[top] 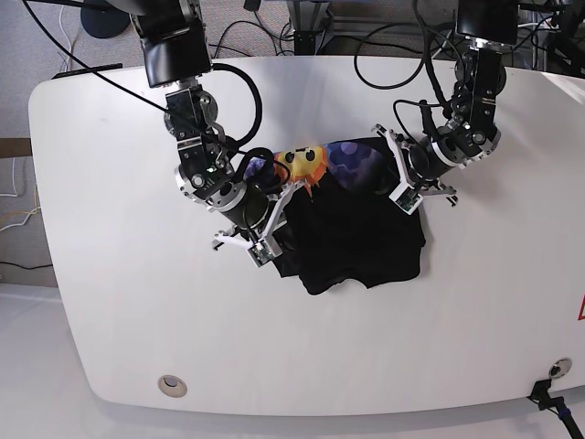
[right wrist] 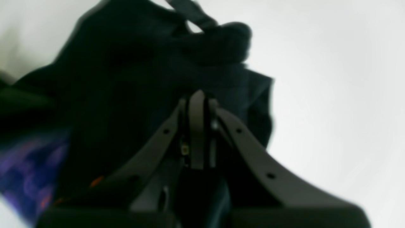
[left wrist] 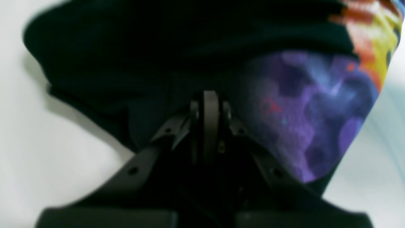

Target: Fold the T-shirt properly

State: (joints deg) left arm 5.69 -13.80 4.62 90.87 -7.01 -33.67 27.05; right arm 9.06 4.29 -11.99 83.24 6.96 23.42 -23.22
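The black T-shirt (top: 361, 238) is held up bunched over the white table (top: 110, 274), its sun-face print (top: 306, 163) and purple band (top: 352, 155) showing at the far edge. My left gripper (top: 399, 178), on the right in the base view, is shut on the shirt's right edge. In the left wrist view its fingertips (left wrist: 210, 101) are pressed together against black cloth, beside the purple band (left wrist: 316, 117). My right gripper (top: 281, 199) is shut on the shirt's left edge. In the right wrist view its closed tips (right wrist: 197, 99) pinch dark cloth (right wrist: 133, 79).
Cables (top: 402, 37) run along the table's far edge behind both arms. A round grommet hole (top: 170, 385) sits near the front left. The table's front edge (top: 320, 407) curves below the shirt.
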